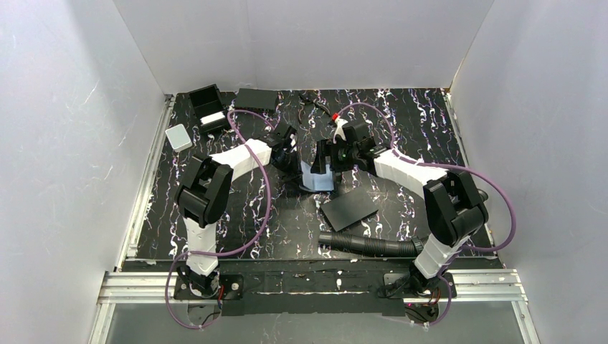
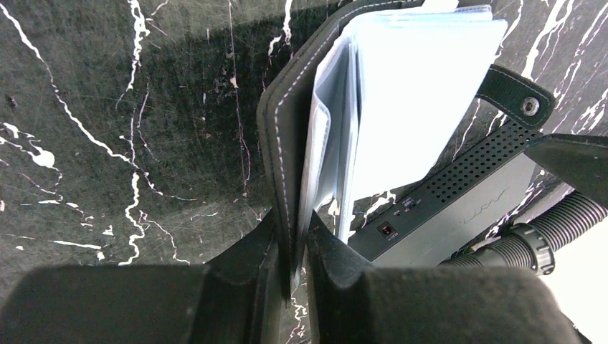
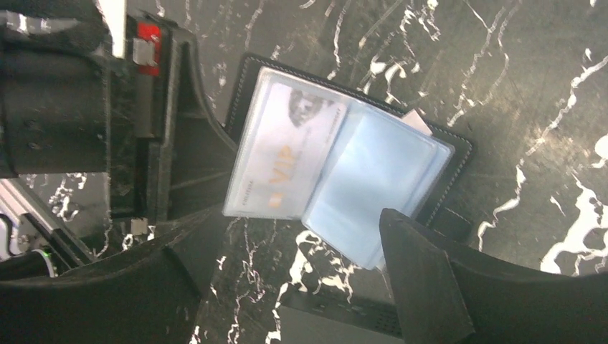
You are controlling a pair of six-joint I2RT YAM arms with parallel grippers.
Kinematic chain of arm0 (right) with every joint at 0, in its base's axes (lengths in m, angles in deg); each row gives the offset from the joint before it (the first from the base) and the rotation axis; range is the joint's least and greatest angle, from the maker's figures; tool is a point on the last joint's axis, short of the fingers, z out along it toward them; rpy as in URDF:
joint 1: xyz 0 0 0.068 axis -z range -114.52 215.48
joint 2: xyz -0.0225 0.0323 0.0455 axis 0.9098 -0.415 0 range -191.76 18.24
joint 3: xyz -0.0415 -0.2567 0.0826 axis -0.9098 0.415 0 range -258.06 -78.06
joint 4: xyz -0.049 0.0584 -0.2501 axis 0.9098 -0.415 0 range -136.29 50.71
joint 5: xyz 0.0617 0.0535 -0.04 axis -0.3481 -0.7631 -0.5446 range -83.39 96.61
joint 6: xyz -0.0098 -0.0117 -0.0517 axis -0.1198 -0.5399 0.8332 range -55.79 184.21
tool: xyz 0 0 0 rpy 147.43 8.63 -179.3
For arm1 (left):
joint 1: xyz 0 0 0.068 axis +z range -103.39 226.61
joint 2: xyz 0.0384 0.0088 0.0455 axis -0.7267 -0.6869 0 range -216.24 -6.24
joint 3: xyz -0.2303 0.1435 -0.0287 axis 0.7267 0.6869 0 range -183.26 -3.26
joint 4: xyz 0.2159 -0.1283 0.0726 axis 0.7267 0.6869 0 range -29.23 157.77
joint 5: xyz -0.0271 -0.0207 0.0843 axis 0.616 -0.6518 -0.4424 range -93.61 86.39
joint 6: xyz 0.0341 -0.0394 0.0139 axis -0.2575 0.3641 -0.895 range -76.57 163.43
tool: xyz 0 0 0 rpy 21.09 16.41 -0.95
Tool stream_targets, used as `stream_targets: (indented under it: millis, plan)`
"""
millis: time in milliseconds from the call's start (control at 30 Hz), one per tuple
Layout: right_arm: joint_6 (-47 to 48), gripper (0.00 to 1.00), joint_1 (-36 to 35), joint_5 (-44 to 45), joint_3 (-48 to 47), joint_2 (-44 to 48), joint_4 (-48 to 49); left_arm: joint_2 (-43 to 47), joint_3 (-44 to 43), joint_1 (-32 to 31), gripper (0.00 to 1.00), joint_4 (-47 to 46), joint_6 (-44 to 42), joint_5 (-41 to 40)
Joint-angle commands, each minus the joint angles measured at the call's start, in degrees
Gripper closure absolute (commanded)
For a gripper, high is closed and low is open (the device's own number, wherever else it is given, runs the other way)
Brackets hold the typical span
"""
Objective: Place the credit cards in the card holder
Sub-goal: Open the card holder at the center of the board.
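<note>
The left hand [image 2: 294, 240] grips the card holder's [image 2: 279, 129] black cover mid-tabletop [image 1: 401, 129], so the wide-open, empty right hand [image 3: 301, 226] can leave the VIP credit card [image 3: 283, 154] in its clear sleeve [image 3: 387, 179].

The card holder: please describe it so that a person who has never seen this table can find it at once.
Look at the middle of the black marbled table, where the left gripper pinches one thing. That is the card holder: a black stitched cover, open like a book, with pale-blue clear sleeves. The flat black device nearby has no sleeves.
</note>
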Motion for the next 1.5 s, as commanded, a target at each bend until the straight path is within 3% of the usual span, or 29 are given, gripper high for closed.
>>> stream_targets:
  millis: [0,133,267,533,967,1267,1467]
  plan:
    - [-3.3,0.11,-0.2,-5.0,-1.4,-0.1,6.4,4.1,2.1,0.6,0.89,-1.6,-0.5,1.3]
    - [-9.0,0.22,0.1,-7.6,-0.4,-3.9,15.4,5.6,5.4,1.0,0.92,-6.6,0.4,3.1]
    - [-10.6,0.30,0.3,-8.3,-1.1,-6.7,18.4,5.8,6.0,1.1,0.96,-7.4,0.4,3.5]
    - [-10.5,0.23,0.1,-8.9,-3.0,-10.5,19.4,7.3,7.5,1.1,1.00,-9.4,0.1,3.2]
    - [-9.3,0.24,-0.9,-5.0,-5.1,-12.6,17.2,8.1,8.8,1.1,1.00,-11.1,0.2,3.6]
    - [-11.5,0.17,-1.4,2.2,-9.5,-13.8,11.9,8.2,9.6,1.1,1.00,-12.0,0.2,3.9]
    - [-10.3,0.19,-2.4,4.5,-12.0,-15.0,7.5,8.1,9.2,1.1,1.00,-11.9,0.2,4.0]
